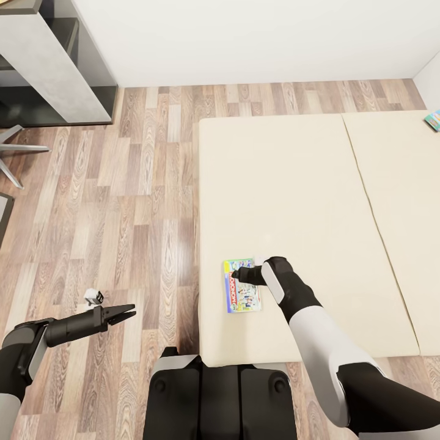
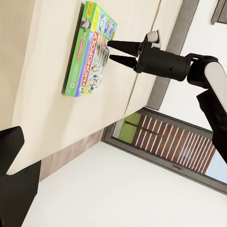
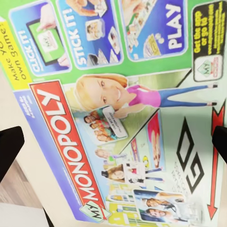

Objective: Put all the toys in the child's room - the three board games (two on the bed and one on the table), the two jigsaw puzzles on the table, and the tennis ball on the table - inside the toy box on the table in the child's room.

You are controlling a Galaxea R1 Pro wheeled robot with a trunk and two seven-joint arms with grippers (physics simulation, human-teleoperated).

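A colourful Monopoly board game box (image 1: 241,293) lies flat on the cream bed (image 1: 293,183), near its front left corner. My right gripper (image 1: 245,273) hovers open just above the box's far end. The left wrist view shows its two fingers (image 2: 118,46) spread, with the box (image 2: 90,52) beyond them. In the right wrist view the box lid (image 3: 123,118) fills the space between the dark fingertips (image 3: 9,146). A second board game (image 1: 434,119) peeks in at the bed's far right edge. Over the wood floor, left of the bed, my left gripper (image 1: 125,316) is open and holds nothing.
A grey desk unit (image 1: 55,61) stands at the back left, with chair legs (image 1: 18,146) in front of it. Wood-plank floor (image 1: 134,201) runs between desk and bed. A white wall closes the far side. My base (image 1: 220,397) sits against the bed's front edge.
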